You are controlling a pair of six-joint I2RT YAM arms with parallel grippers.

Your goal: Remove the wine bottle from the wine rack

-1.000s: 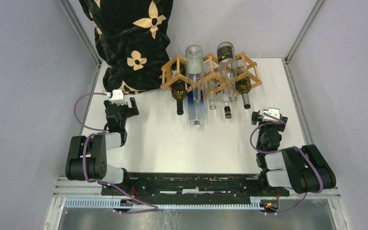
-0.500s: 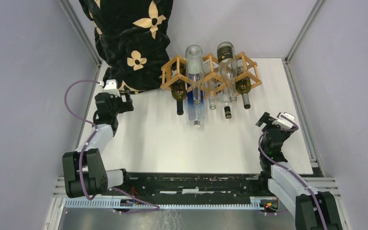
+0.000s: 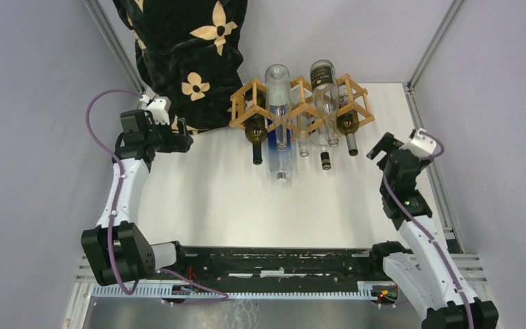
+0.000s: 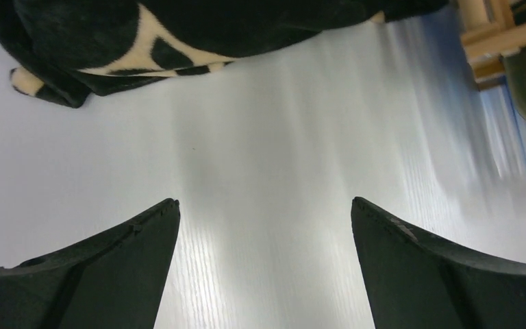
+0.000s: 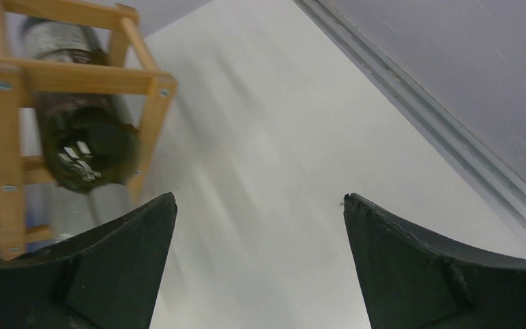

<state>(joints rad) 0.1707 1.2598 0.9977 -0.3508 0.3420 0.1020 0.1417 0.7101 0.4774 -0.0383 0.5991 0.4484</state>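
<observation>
Rack (image 3: 300, 110) loaded. Dark bottle (image 3: 348, 129) lies in rack's right end cell, neck toward arms. Right gripper (image 3: 378, 147) just right of rack, jaws apart, empty. Left gripper (image 3: 182, 142) left of rack, likewise. Advice: grip neck squarely, draw straight out along cell.

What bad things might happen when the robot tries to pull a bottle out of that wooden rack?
1. The tall clear bottle and the black-labelled bottle seem to lie on top of the wine rack, so tugging a dark green bottle from a cell might roll them off.
2. The rack looks light and may slide along with a bottle.
3. The open left gripper sits near the black flowered cloth and might snag it.
</observation>
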